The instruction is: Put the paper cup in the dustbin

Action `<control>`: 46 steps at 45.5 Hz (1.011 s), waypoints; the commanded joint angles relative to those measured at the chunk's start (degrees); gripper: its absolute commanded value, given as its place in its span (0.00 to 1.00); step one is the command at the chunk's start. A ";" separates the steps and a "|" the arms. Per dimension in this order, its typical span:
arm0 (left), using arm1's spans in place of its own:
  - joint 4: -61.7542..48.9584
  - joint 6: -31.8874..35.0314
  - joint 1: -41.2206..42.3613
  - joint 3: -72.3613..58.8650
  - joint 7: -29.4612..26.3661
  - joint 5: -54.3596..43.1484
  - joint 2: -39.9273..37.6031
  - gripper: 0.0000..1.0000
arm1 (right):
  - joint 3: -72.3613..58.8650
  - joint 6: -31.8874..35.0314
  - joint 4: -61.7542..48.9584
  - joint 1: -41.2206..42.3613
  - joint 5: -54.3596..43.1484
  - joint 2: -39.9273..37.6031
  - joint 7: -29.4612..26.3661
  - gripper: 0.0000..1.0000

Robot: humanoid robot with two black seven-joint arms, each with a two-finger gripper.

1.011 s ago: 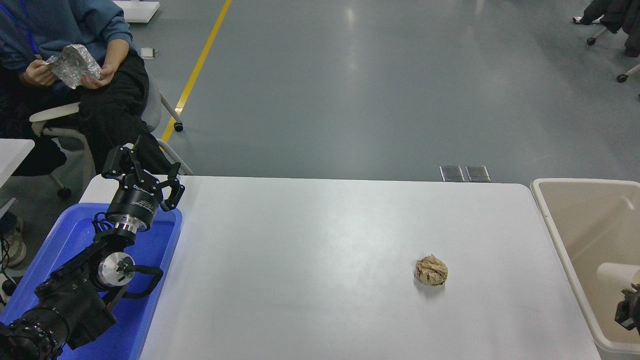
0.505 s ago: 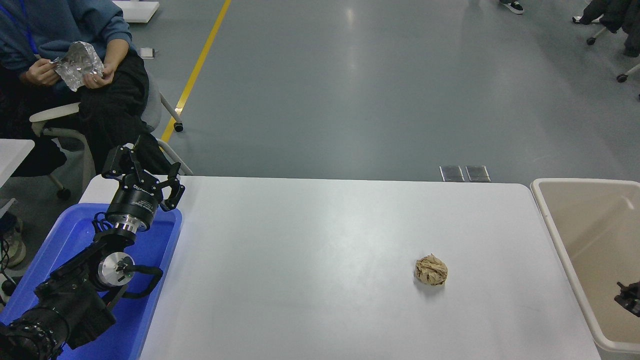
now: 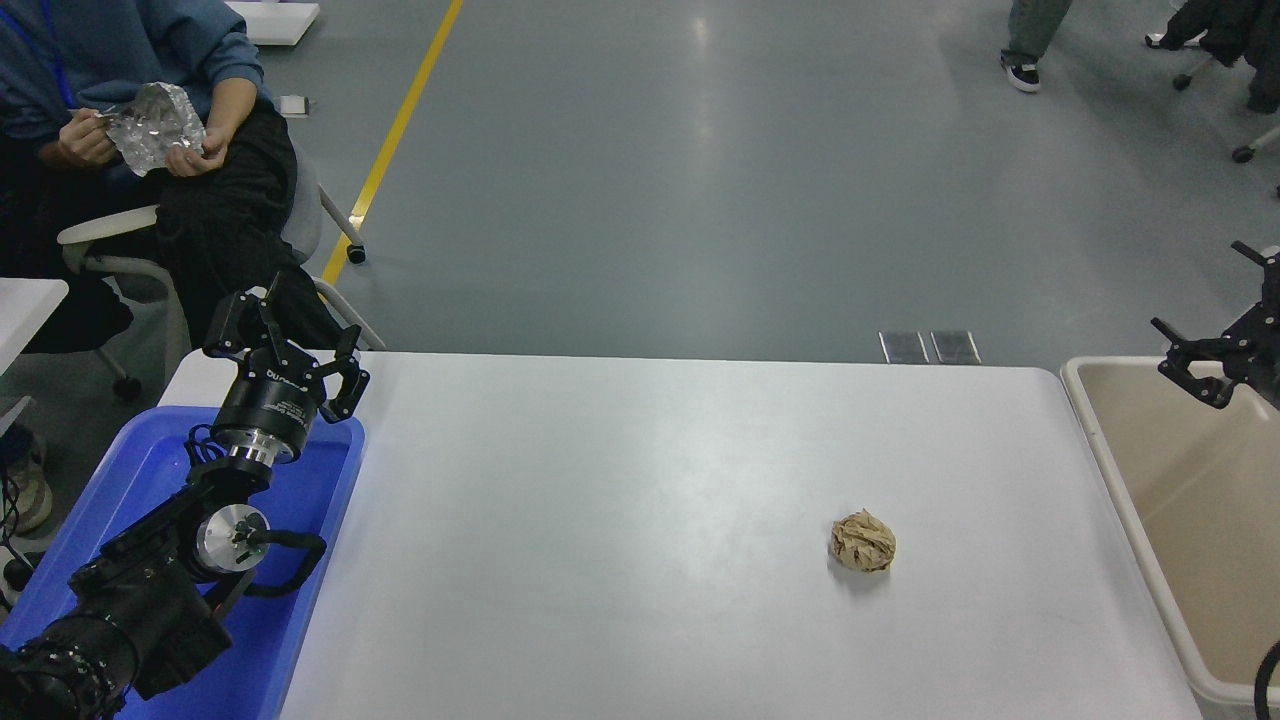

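White table [image 3: 620, 480] bears a crumpled brown paper ball [image 3: 863, 541].

Tray [image 3: 150, 470] at counter [image 3: 620, 520] left end, left gripper [image 3: 285, 335] over its far edge. Paper ball [image 3: 863, 541] right of centre. Dustbin [image 3: 1110, 470] off right end, right gripper [image 3: 1215, 335] above its far rim.

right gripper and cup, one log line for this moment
right gripper: open, empty, above bin far rim | cup: not visible | paper ball: on table | left gripper: parked over blue tray
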 commanded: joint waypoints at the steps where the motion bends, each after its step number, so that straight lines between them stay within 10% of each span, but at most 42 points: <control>1: 0.00 0.00 0.00 0.00 -0.05 0.00 0.00 1.00 | 0.77 0.11 7.77 2.53 -0.47 2.55 1.85 0.99; 46: 0.00 0.00 0.00 0.00 -0.05 0.00 -0.09 1.00 | 1.20 -9.38 5.57 1.13 -7.77 25.58 4.66 0.99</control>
